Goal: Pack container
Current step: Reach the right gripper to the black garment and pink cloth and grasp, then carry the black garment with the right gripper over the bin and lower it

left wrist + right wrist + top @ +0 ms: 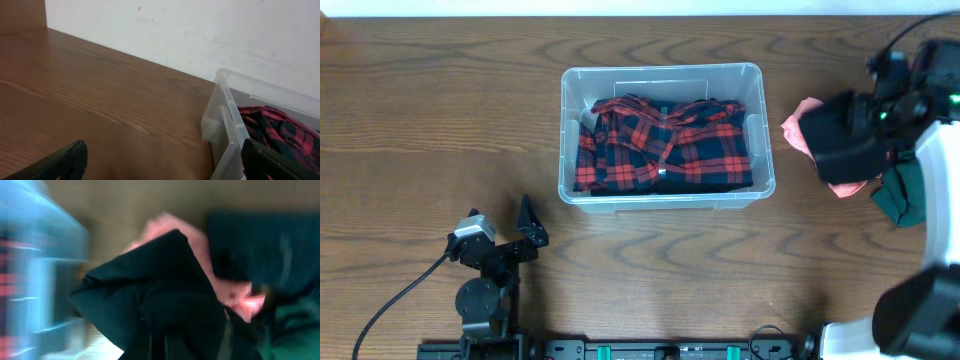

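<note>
1. Squarely mid-table stands the large clear plastic rectangular container [762,130], with a red-and-black plaid shirt [665,145] already inside it.
2. I judge the step to be fetching the next item. My right gripper [868,122] is pinched closed over the clothes pile well to the container's right. A black cloth garment [840,140] is bunched at it, apparently held, beside a pink garment [800,125] and a dark green garment [900,200].
3. Next, that cloth needs lifting clear and carrying leftward over the rim.
4. My left gripper [500,235] gapes wide and empty, near the container's front-left corner but apart from it.

Red-and-black plaid shirt [665,145], clear container [665,199], black cloth [845,135], pink cloth [798,130], green cloth [902,202]
</note>
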Motion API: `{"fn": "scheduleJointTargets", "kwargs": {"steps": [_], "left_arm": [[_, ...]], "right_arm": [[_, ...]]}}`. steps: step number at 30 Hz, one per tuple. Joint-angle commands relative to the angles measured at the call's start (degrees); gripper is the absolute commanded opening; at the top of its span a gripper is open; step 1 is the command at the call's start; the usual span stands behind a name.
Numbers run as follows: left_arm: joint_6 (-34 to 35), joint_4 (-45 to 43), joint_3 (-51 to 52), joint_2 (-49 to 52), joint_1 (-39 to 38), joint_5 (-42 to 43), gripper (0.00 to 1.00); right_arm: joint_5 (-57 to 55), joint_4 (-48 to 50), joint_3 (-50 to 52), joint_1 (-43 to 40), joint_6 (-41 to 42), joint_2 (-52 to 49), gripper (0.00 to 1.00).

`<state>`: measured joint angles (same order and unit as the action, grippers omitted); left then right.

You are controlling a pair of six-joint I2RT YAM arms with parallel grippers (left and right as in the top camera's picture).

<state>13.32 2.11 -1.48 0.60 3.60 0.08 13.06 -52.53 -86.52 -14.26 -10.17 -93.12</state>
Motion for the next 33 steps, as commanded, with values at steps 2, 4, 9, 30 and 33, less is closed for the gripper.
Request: {"fn": "scheduleJointTargets", "kwargs": {"steps": [2, 4, 9, 30, 33], "left_arm": [[-0.13, 2.1, 1.25, -0.31, -0.13, -0.52, 0.98], [-0.13, 2.1, 1.25, -0.31, -0.13, -0.52, 0.98], [-0.13, 2.1, 1.25, -0.31, -0.13, -0.52, 0.98], [-0.13, 2.1, 1.25, -0.31, -0.13, -0.52, 0.98], [-0.13, 2.1, 1.25, -0.31, -0.13, -0.52, 0.98]], "right_arm": [[6.62, -3.37, -7.19, 3.21, -7.13, 4.24, 0.01], [6.36, -5.05, -9.75, 6.19, -9.25, 4.42, 0.01], [1.03, -5.49, -14.95, 16.68, -11.39, 4.35, 0.01], [-10.78, 13.14, -16.09, 48.72, -17.99, -12.15, 0.01], [-10.8, 16.22, -16.09, 50.58, -19.41, -14.1, 0.01]]}}
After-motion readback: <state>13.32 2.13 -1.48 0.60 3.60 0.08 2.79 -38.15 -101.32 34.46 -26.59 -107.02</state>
